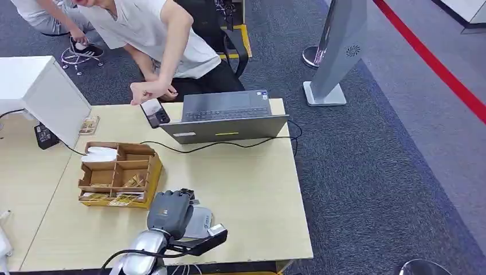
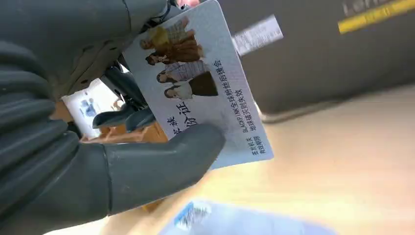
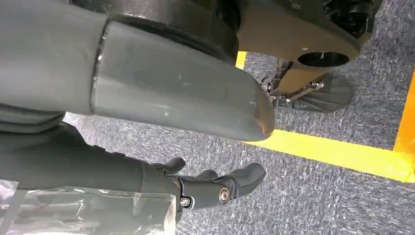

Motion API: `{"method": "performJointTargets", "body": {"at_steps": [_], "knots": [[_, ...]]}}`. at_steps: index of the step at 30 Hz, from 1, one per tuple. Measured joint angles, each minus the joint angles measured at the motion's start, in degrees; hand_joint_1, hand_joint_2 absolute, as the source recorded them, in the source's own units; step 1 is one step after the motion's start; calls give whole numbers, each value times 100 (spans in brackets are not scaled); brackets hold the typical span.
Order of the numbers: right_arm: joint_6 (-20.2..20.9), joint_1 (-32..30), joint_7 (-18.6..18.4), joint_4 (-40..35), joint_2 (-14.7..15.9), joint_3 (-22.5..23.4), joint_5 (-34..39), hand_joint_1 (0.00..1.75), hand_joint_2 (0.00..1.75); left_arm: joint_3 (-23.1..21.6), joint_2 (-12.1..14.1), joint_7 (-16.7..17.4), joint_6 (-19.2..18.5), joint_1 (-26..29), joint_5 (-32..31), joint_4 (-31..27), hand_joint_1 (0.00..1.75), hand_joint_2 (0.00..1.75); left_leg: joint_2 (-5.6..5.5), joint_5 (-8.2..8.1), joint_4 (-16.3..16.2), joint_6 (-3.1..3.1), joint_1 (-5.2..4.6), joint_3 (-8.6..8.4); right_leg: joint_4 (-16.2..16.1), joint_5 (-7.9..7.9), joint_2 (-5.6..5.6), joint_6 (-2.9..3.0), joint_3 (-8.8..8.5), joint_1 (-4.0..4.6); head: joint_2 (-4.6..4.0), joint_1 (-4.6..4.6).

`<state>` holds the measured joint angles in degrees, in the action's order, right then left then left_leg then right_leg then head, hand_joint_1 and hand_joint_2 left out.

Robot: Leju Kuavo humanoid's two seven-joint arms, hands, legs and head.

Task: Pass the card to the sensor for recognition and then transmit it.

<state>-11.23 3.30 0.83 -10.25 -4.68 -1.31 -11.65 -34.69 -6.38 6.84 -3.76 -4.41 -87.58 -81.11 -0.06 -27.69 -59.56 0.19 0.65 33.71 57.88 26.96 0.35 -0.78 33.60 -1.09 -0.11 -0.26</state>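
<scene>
My left hand (image 1: 169, 213) hovers over the table's front edge and pinches a pale blue card (image 2: 195, 83) between its thumb (image 2: 156, 166) and darker fingers. The card carries printed photos of people and Chinese text. Just beneath the hand lies a flat light-grey device (image 1: 199, 222), blurred in the left wrist view as a pale blue-white plate (image 2: 235, 220); I cannot tell whether card and device touch. My right hand (image 3: 171, 98) hangs over grey carpet, fingers (image 3: 215, 188) apart from the thumb, holding nothing.
A wooden compartment box (image 1: 119, 175) with white cards (image 1: 100, 153) stands left of my hand. An open grey laptop (image 1: 226, 117) and its cable sit at the table's far side. A person's hand (image 1: 148, 90) hovers over a phone (image 1: 155, 112). A white box (image 1: 43, 94) stands far left.
</scene>
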Motion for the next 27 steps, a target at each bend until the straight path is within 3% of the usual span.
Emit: {"method": "performJointTargets", "body": {"at_steps": [8,13,15,18,20,23,27], "knots": [[0,-7,0,0,-13,48,-2,0,0,0,4,0,-13,4,-7,-219,175,175,1,-1,0,0,0,3,0,1,1,0,2,0,0,2],[-20,-11,0,0,-22,72,-92,0,0,0,101,335,722,-188,-42,-580,175,175,-1,2,-1,0,1,8,0,0,-2,0,8,1,0,2],[-15,-13,-9,0,-26,79,-208,0,0,0,241,613,822,-515,-44,-974,175,175,-3,4,0,-2,1,6,3,-1,-2,1,6,1,0,2],[32,-15,-17,0,-46,79,-446,0,0,61,502,976,606,-1099,-44,-1578,175,175,-4,9,0,-5,3,5,6,-5,-4,6,6,2,0,2],[94,-11,-35,0,-57,76,-586,0,0,151,735,1176,511,-1523,-46,-1690,175,175,-4,12,0,-7,4,4,9,-5,-4,7,6,2,0,2],[140,-9,-68,0,-64,70,-756,0,0,387,1161,1487,498,-2122,-46,-1536,175,175,-1,15,0,-12,5,1,12,-9,1,13,7,4,0,-2],[205,0,-127,0,-72,57,-918,0,0,781,1545,1541,605,-2661,-44,-837,175,175,1,21,1,-16,6,0,14,-9,2,14,8,4,0,-4]]}}
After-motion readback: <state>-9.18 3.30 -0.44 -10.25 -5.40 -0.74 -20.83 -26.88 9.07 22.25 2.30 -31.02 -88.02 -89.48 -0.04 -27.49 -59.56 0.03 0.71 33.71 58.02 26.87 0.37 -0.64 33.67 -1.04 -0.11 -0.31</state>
